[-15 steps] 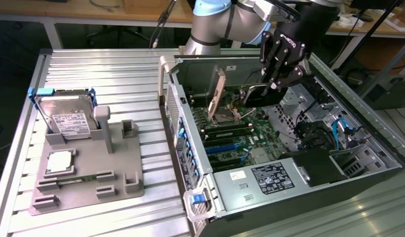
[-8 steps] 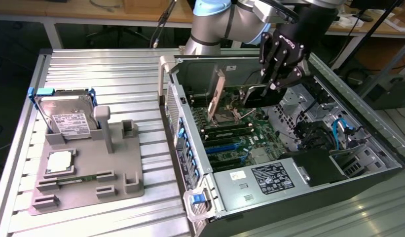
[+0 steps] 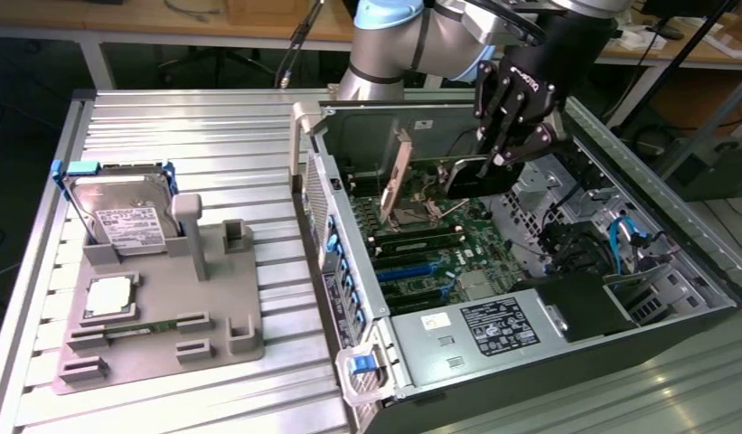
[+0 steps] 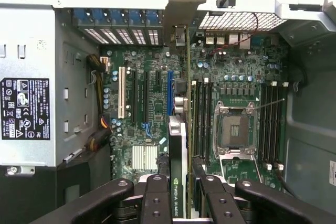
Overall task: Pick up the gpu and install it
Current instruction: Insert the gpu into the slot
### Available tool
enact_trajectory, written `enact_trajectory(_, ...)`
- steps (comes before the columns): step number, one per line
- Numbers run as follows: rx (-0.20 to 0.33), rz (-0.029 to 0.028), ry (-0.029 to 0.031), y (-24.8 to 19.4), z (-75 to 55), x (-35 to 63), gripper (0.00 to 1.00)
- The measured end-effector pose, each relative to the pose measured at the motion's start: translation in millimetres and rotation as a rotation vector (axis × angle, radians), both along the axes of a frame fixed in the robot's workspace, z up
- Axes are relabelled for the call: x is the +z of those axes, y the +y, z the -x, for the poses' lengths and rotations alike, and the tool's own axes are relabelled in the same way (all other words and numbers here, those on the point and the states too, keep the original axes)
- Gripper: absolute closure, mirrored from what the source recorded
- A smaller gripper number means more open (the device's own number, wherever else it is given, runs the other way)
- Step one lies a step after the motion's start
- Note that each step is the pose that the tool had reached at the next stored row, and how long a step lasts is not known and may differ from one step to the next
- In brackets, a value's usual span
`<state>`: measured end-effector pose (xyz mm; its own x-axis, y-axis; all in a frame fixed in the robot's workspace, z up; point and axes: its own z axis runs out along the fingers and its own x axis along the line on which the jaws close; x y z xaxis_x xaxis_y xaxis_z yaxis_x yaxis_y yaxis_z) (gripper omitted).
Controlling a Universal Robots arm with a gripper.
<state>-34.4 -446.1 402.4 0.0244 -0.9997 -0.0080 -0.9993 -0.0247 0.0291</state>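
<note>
- Above the open grey tower case [image 3: 316, 194], the black multi-link gripper [image 3: 497, 165] of the silver-and-blue robot arm [image 3: 389, 50] hangs over the interior in the exterior view.
- Gripper state: the jaws are drawn partway together and clamped on the thin, flat, dark-faced gpu [image 3: 474, 183]. In the wrist view, the black fingers [image 4: 156, 195] press on its opposite faces.
- Position of the gpu [image 4: 177, 156]: held upright and seen edge-on over the green motherboard [image 4: 152, 103], between the blue expansion slot [image 4: 170, 90] and the row of black memory slots [image 4: 201, 119]. Its lower edge is clear of the board.
- Square metal processor socket [image 4: 234, 129]: lies beyond the memory slots, apart from the card.
- Silver power supply with black label [image 3: 492, 327]: sits inside the case, well apart from the gripper.
- Grey moulded fixture tray [image 3: 154, 357]: rests on the ribbed metal table [image 3: 165, 127] toward the exterior view's left, carrying a boxy silver hard drive with white label [image 3: 127, 221].
</note>
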Motion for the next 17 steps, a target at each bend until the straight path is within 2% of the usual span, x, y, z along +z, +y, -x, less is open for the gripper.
enact_trajectory(17, 0.002, 0.0002, 0.0, 0.6, -0.3, -5.0, 0.73)
